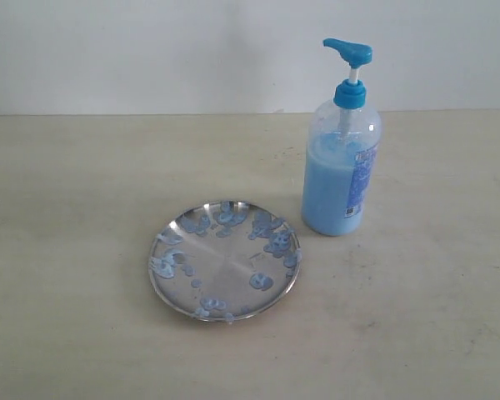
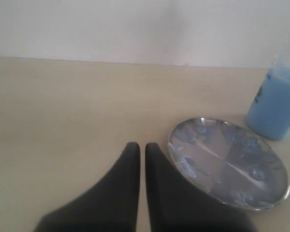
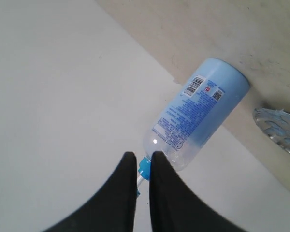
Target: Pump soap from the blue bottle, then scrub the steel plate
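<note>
**Facing a soaped plate, both claws empty**

Left claw (image 2: pixel 141 145) is pinched to a slit and grips nothing. The plate (image 2: pixel 227 162) lies flat on the counter (image 2: pixel 63 106) just beside its tips. It is already dotted with soap (image 1: pixel 261 282), and was probably set there to catch it. Right claw (image 3: pixel 141 155) is likewise nearly closed and empty. The bottle (image 3: pixel 198 116) stands upright ahead of it, with the pump (image 3: pixel 144 167) in line beyond its tips.

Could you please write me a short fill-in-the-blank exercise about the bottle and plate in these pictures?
1. The bottle stands ___ on the table.
2. Its pump head is ___ in colour.
3. The plate is ___ in shape and spotted with soap.
4. Bottle and plate do not ___.
Missing words: upright; blue; round; touch.
</note>
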